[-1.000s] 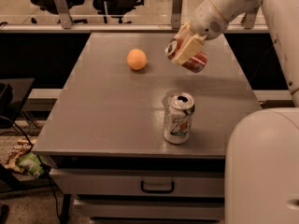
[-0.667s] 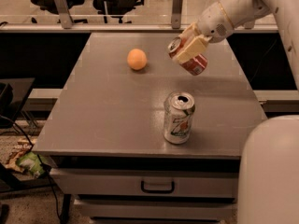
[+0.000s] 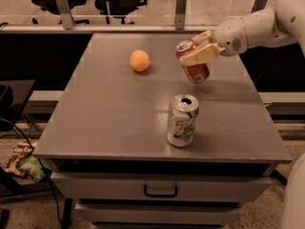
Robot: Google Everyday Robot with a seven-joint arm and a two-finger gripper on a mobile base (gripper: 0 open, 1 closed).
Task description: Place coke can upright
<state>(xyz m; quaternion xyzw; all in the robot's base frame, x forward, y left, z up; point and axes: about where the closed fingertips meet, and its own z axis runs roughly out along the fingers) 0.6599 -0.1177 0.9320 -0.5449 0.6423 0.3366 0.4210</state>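
Observation:
The red coke can point(image 3: 194, 66) hangs above the grey table point(image 3: 109, 109), right of its middle. It is tilted with its silver top toward the upper left and does not touch the tabletop. My gripper point(image 3: 198, 51) reaches in from the right and is shut on the can's upper half, with a cream finger point(image 3: 199, 55) lying across it. A silver-white can with green and red markings point(image 3: 182, 120) stands upright nearer the front edge, below the held can.
An orange point(image 3: 139, 60) lies on the table's far left part. A drawer with a handle point(image 3: 160, 191) sits under the tabletop. Office chairs and a rail stand behind the table. Crumpled litter point(image 3: 26, 166) lies on the floor at left.
The arm has drawn back to the right, and the gripper with the coke can has turned. The can now stands more nearly upright than before.

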